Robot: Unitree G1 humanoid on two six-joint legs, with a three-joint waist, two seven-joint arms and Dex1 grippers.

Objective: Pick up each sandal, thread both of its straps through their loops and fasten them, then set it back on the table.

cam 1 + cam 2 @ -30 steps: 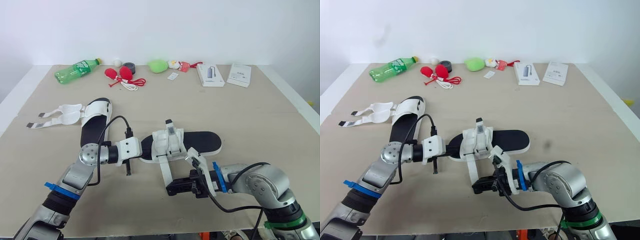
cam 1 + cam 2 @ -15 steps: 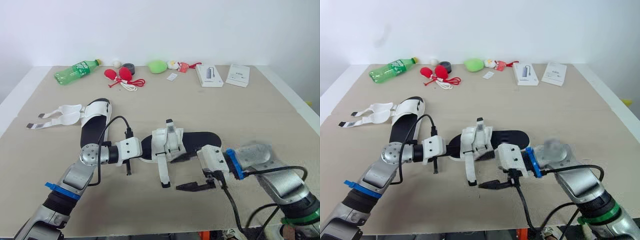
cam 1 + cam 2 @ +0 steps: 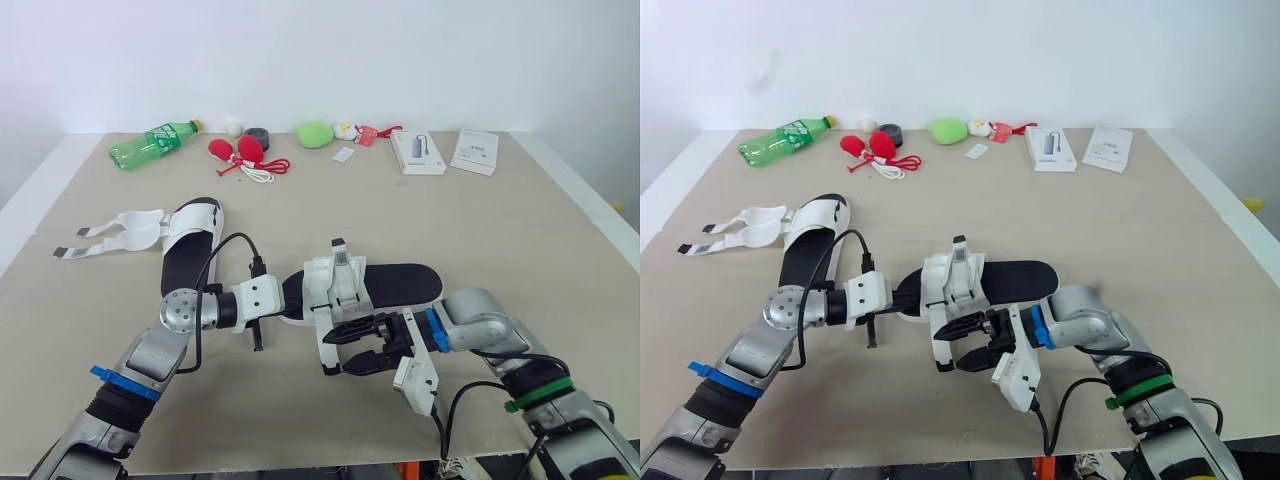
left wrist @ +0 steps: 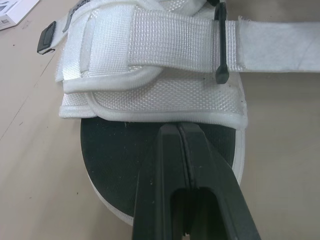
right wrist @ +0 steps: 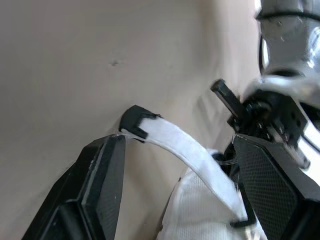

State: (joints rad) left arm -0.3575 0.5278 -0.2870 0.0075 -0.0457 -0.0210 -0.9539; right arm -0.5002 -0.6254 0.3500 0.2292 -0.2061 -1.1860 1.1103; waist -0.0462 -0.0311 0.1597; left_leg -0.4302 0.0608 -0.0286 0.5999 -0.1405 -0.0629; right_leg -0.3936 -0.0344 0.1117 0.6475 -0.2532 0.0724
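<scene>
Right gripper (image 3: 351,347) gapes around the strap (image 5: 172,149) — left gripper (image 4: 178,129) closed, perhaps pressing the sandal's (image 3: 402,283) toe edge.

My left gripper (image 4: 180,131), fingers pressed together, rests on the black footbed of the sandal (image 4: 120,160), beside its white woven straps (image 4: 170,42), on the tan table (image 4: 30,150).
</scene>
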